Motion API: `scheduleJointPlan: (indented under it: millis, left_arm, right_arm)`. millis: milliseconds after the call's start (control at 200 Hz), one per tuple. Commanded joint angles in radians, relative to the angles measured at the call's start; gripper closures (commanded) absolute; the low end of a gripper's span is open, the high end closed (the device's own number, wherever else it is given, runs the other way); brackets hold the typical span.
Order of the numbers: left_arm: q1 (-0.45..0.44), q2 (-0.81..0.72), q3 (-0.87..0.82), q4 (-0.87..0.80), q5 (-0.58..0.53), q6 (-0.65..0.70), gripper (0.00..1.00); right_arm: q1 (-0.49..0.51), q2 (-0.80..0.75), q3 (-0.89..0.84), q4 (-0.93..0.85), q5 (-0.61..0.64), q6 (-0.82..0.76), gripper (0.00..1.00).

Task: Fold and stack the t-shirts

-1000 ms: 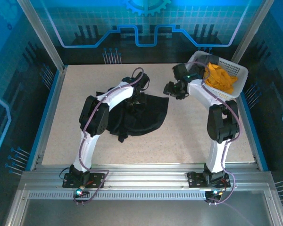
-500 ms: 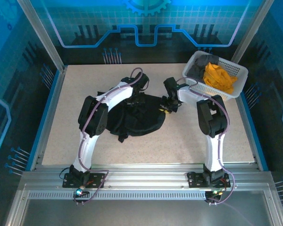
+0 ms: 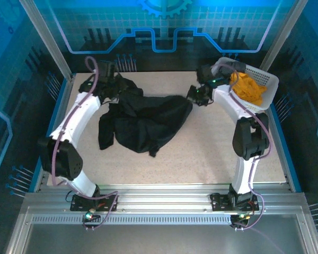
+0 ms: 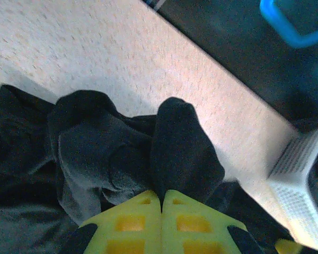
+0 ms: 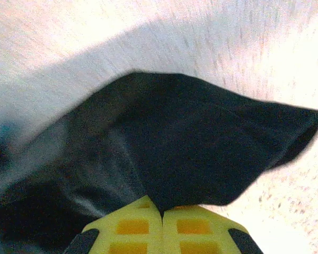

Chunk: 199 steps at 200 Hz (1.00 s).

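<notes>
**First:** Top external view, item one: black t-shirt, rumpled, lying on the tabletop and drawn out between the two arms. Who has which end?

**Second:** Left hand: far left corner of the shirt. Its wrist view shows it pinched tight on a bunched fold. Right hand: right edge, near the basket. It is clenched on a flap of the cloth, and the flap is lifted clear of the tabletop with its shadow beneath.

**First:** Reason for holding it so?

**Second:** My guess is that pulling opposite ends apart spreads the shirt flat before any fold. The middle is creased and heaped, so it is not flat yet.

**First:** Item two, containers.

**Second:** One white lattice basket, at the far right corner of the tabletop. Contents: orange-yellow t-shirt, crumpled and heaped in the middle; dark grey t-shirt, at the end nearer the right hand. Both are unfolded, as far as I can tell.

**First:** Stack?

**Second:** None begun. Three shirts to fold, and the first is not yet spread.
</notes>
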State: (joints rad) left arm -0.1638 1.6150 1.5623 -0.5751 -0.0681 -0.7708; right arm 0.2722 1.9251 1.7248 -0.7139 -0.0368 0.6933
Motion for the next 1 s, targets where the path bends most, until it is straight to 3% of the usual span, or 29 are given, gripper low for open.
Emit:
scheduleJointPlan:
  millis: [0, 165, 305, 670, 795, 990]
  left_arm:
    - [0.070, -0.100, -0.024, 0.123, 0.060, -0.090, 1.00]
    - [0.174, -0.215, -0.036, 0.223, 0.054, -0.162, 1.00]
    - [0.214, -0.305, -0.050, 0.278, 0.031, -0.180, 1.00]
    - [0.218, -0.614, -0.141, 0.386, -0.171, -0.177, 1.00]
    - [0.218, -0.629, -0.061, 0.391, -0.186, -0.137, 1.00]
    - [0.218, -0.544, 0.095, 0.395, -0.173, -0.093, 1.00]
  right_arm:
    - [-0.025, -0.072, 0.105, -0.046, 0.009, -0.093, 1.00]
    - [-0.029, -0.118, 0.248, -0.088, 0.028, -0.168, 1.00]
    - [-0.029, -0.193, 0.272, -0.089, 0.046, -0.205, 1.00]
    - [-0.028, -0.631, -0.072, 0.127, 0.119, -0.211, 1.00]
    - [-0.041, -0.707, -0.083, 0.152, 0.194, -0.192, 1.00]
    - [-0.073, -0.639, 0.049, 0.115, 0.245, -0.151, 1.00]
